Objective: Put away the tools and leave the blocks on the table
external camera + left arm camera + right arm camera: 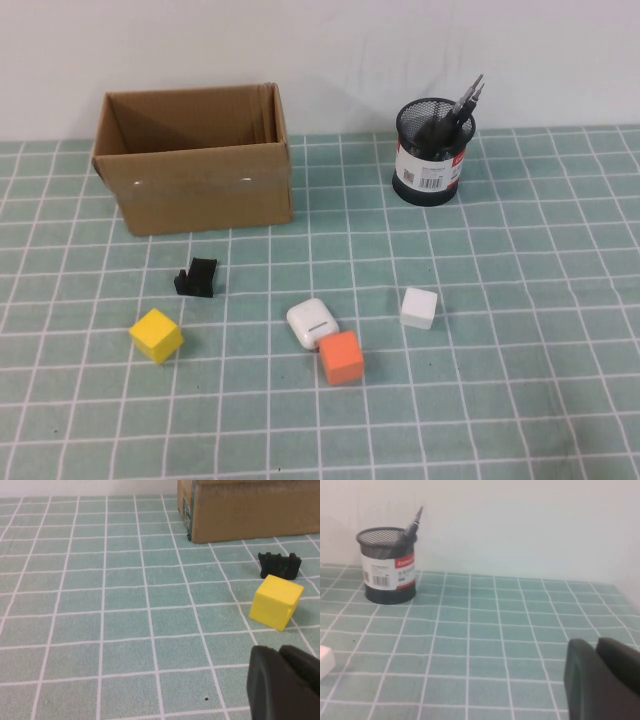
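Although the task called for tools to be put away, none lay loose on the table (560,400): the only tool-like things in sight were dark handles and metal tips (462,108) standing in the black mesh pen cup (433,152) at the far right, which suggested the tidying was largely done. Which tool was which could not be made out from the high view. An open cardboard box (195,160) sat far left, its inside not visible from this angle. Left out in front, as the task wanted, were the yellow block (156,334), the orange block (340,357) and the white block (419,307). The orange one touched a white earbud case (311,322), and a small black clip (197,277) lay near the box.

Both arms were off the high view, the left still and the right moving. Seen from its own wrist, the left gripper (281,680) hung near the yellow block, fingers closed on nothing; the right gripper (600,677) was likewise closed and empty, well apart from the cup.

On the cup's white label a barcode and red band showed; the lettering was perhaps "Comix", but too small to be sure.
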